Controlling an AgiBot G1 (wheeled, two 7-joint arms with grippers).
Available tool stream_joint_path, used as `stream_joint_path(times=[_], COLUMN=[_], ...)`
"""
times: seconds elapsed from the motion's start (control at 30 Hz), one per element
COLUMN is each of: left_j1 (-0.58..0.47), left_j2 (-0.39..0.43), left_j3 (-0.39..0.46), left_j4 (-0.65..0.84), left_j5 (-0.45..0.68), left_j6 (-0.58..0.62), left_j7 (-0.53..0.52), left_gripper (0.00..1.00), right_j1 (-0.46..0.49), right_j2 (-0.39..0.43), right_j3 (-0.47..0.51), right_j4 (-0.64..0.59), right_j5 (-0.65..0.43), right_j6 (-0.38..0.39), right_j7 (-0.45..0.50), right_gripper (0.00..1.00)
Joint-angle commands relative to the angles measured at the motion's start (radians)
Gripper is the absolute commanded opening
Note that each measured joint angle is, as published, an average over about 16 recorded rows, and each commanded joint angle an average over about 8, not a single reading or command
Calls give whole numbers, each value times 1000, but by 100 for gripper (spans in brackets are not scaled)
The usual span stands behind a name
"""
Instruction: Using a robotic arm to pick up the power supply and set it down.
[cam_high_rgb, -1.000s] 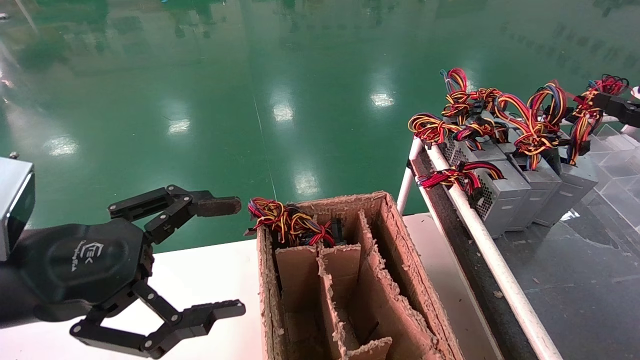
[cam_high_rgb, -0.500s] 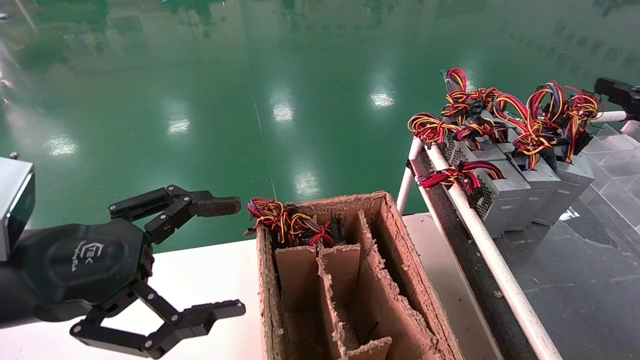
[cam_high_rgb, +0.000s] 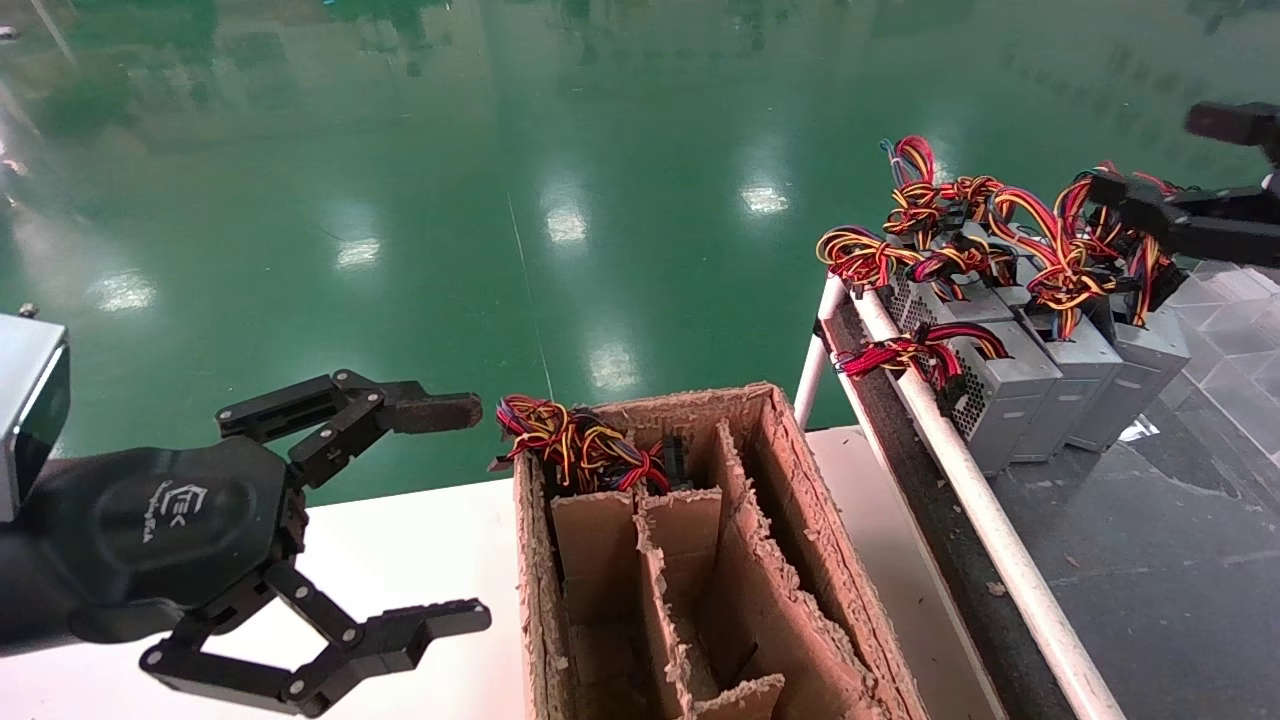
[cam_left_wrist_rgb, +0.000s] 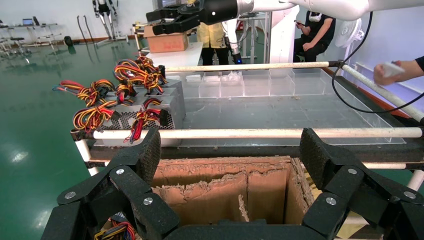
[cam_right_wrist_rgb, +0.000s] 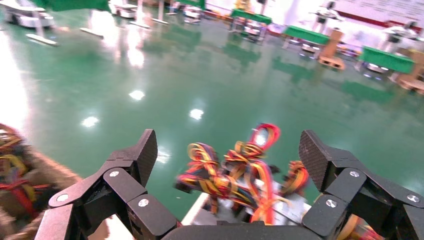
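Note:
Several grey power supplies stand side by side on the right-hand rack, and the rightmost power supply (cam_high_rgb: 1148, 368) carries a bunch of red, yellow and black wires (cam_high_rgb: 1120, 230). My right gripper (cam_high_rgb: 1145, 152) hovers open just above those wires with nothing held. In the right wrist view the wires (cam_right_wrist_rgb: 235, 172) lie below and between the spread fingers of the right gripper (cam_right_wrist_rgb: 227, 152). My left gripper (cam_high_rgb: 450, 515) hangs open and empty beside the cardboard box (cam_high_rgb: 770, 600). The left wrist view shows the left gripper (cam_left_wrist_rgb: 231, 150) facing that box (cam_left_wrist_rgb: 220, 185).
The torn cardboard box has dividers, and another wire bundle (cam_high_rgb: 580, 445) sticks out of its far left slot. A white tube rail (cam_high_rgb: 985, 515) edges the dark rack (cam_high_rgb: 1150, 560). Clear plastic bins (cam_left_wrist_rgb: 240, 85) line the rack's far side. Green floor lies beyond.
The raised wire bundle at the far right has dropped back onto its unit. My right gripper has moved in from the right edge and now hangs open over it. The left arm has not moved.

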Motion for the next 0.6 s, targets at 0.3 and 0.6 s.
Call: stream_joint_path(times=[0.3,0.6], left_j1=[0,0], left_j2=[0,0], left_j3=[0,0], left_j4=[0,0], left_j5=[0,0], left_j6=[0,0], left_j7=[0,0], left_gripper=[100,100], right_j1=[-123,-227], right_j2=[7,13], right_j3=[16,30], right_j4=[206,381], right_j5=[73,136], right_j6=[-43,-79], right_j7=[66,121], right_gripper=[100,100])
